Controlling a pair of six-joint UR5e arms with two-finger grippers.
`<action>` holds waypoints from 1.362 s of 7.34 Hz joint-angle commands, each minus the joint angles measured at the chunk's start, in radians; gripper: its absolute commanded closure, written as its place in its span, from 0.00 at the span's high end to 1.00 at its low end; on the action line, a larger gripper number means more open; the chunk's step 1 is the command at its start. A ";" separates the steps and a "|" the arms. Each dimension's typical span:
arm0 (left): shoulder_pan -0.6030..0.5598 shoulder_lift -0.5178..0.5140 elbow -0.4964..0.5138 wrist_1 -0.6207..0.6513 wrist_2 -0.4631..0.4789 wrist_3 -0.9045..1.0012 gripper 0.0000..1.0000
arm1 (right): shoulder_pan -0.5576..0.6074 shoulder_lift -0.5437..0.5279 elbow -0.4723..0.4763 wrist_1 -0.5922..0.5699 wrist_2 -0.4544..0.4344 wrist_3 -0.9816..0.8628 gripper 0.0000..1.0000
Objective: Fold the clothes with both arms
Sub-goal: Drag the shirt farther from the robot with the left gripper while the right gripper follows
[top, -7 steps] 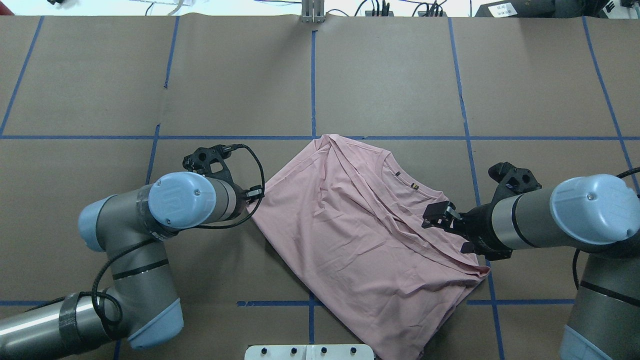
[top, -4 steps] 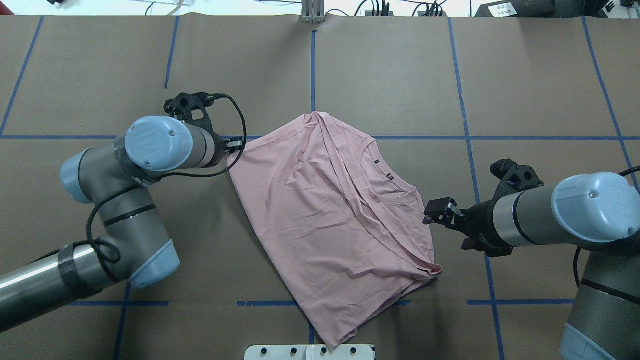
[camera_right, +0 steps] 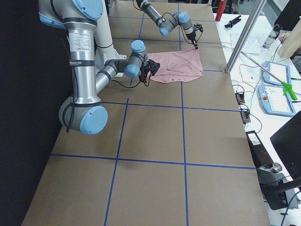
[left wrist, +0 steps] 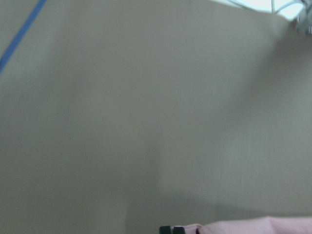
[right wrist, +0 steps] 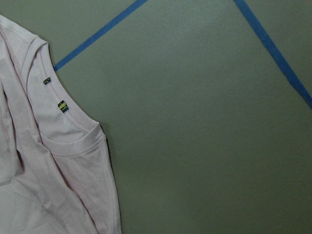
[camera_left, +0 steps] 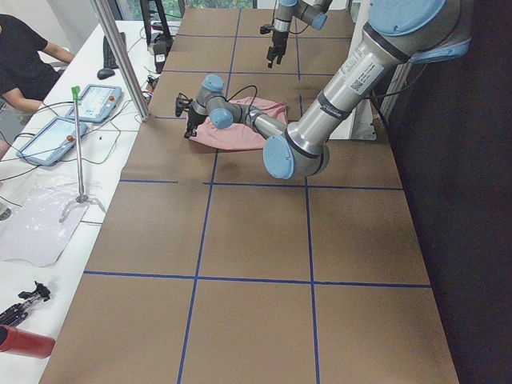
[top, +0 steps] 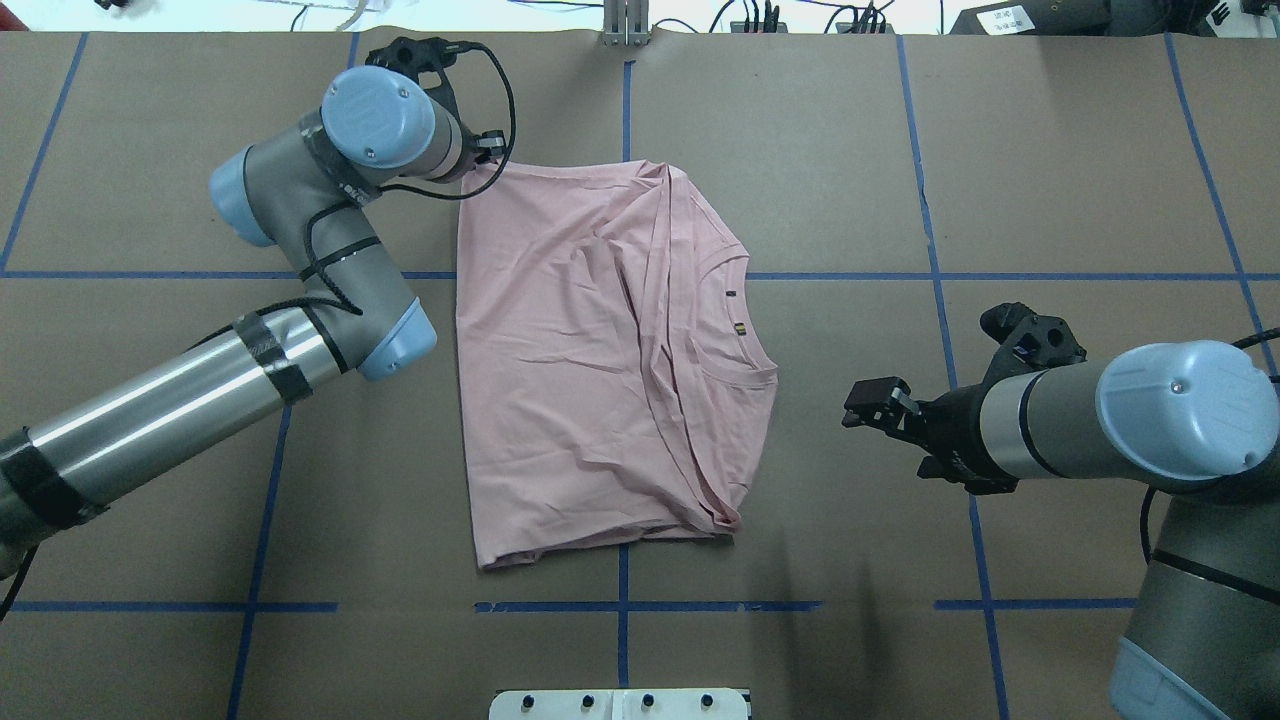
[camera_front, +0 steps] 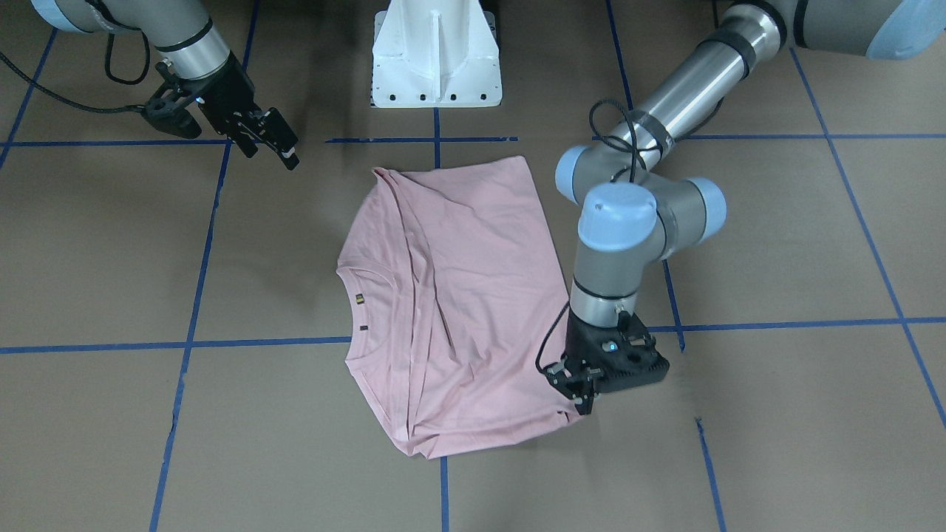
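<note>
Directions here are read from the overhead view, with 12 o'clock on the far side from the robot.

The pale pink T-shirt [top: 590, 380] lies on the brown table [top: 1050, 180] a little to the 9 o'clock side of the centre. It is folded into a rough upright rectangle with long creases running from 12 to 6 o'clock. Its collar [top: 745, 345] curves along the 3 o'clock edge, and two small tags [top: 739, 328] sit just inside it. The cloth crosses one of the blue tape lines [top: 930, 230] that mark the table into squares.

The left arm [top: 300, 230] reaches in from 8 o'clock and bends over the shirt's 11 o'clock corner. The left gripper [camera_front: 584, 403] points down at a slant there with its jaws closed together, pinching that corner of the shirt just off the table. In the left wrist view the dark fingertips [left wrist: 166, 229] show at the bottom edge with pink cloth right beside them.

The right arm [top: 1100, 420] comes in from 4 o'clock. The right gripper [top: 865, 408] hangs above bare table at the shirt's 3 o'clock, near the collar but clear of the cloth. Its jaws are parted and hold nothing. The right wrist view looks down on the collar, the tags and the bare table next to them.

The white base [top: 620, 705] sits at the table's 6 o'clock edge
</note>
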 commanded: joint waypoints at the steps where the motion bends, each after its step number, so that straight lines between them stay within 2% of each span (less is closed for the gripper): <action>1: -0.012 -0.041 0.111 -0.098 -0.009 0.019 0.49 | 0.007 0.095 -0.079 -0.002 -0.035 0.000 1.00; 2: -0.015 -0.032 0.081 -0.138 -0.014 0.016 0.52 | 0.007 0.171 -0.142 -0.005 -0.044 0.000 1.00; 4: -0.025 0.170 -0.200 -0.127 -0.135 0.014 0.52 | -0.016 0.291 -0.240 -0.011 -0.046 0.027 1.00; 5: -0.026 0.216 -0.278 -0.126 -0.141 0.013 0.52 | -0.046 0.346 -0.296 -0.023 -0.059 0.100 1.00; 7: -0.025 0.218 -0.280 -0.126 -0.141 0.002 0.52 | -0.154 0.376 -0.327 -0.079 -0.180 0.130 0.98; 10: -0.023 0.215 -0.282 -0.126 -0.141 -0.012 0.52 | -0.185 0.393 -0.377 -0.085 -0.193 0.152 0.86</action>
